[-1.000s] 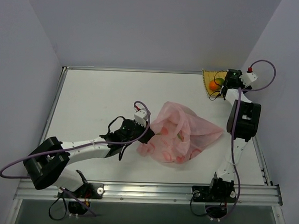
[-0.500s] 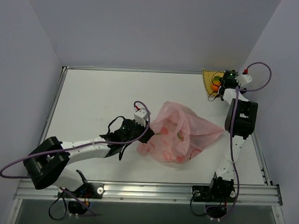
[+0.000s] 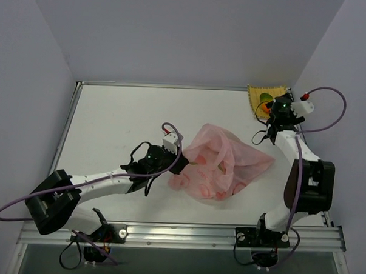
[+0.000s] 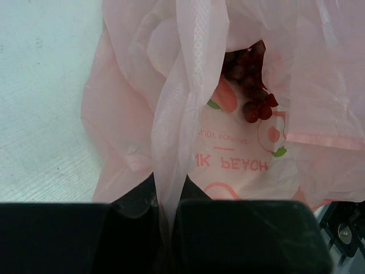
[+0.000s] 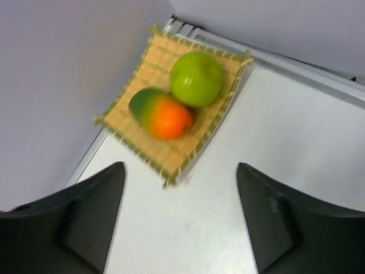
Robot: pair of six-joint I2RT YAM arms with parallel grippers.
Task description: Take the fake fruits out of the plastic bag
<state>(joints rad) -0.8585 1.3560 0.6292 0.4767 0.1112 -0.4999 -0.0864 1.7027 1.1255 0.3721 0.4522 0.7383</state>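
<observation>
Already, mango point(image 5: 161, 114) on yellow mat point(image 5: 149, 63)

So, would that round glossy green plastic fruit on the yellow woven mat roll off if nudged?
Probably: the round glossy green plastic fruit looks near-spherical and smooth, so it should roll. The orange-green mango touching it would likely block one side, and the ribbed yellow woven mat may slow it. Its shine suggests a slippery grip.

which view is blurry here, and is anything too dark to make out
Right wrist view: mango and green fruit on the mat look soft, smeared. Left wrist view: bag and grapes are clear, the left tool a near-black mass. Top view: even light, no glare.
</observation>
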